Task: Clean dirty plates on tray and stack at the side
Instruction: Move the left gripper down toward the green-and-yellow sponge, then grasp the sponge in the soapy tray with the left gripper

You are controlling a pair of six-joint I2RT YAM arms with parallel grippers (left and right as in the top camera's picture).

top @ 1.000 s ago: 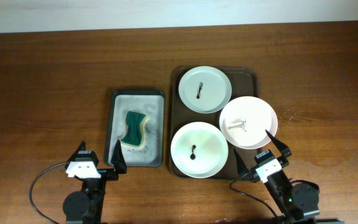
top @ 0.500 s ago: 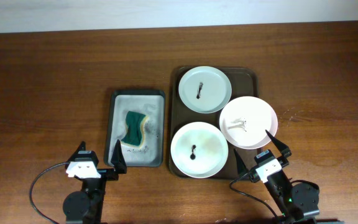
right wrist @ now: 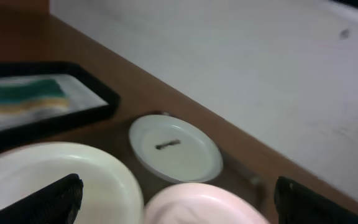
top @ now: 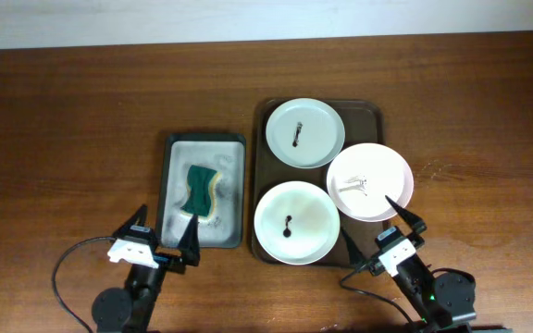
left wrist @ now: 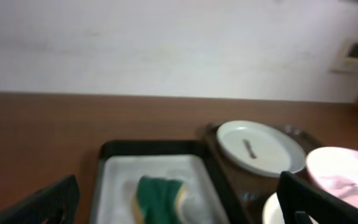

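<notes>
Brown wood of the bench (top: 81, 102) carries the tray (top: 363, 113) right of centre, and all three plates lie on it. The far plate (top: 304, 132) and the near plate (top: 296, 222) each show a dark smear at the centre. The right plate (top: 370, 181) hangs over the tray's right rim and bears a paler grey mark. Just left of it lies a grey tray (top: 176, 153) holding a green and yellow sponge (top: 199, 191). The left end effector (top: 167, 220) hovers at the grey tray's near edge, released, fingers wide apart. The right end effector (top: 371, 220) is by the right plate's near edge, likewise released and grasping nothing.
</notes>
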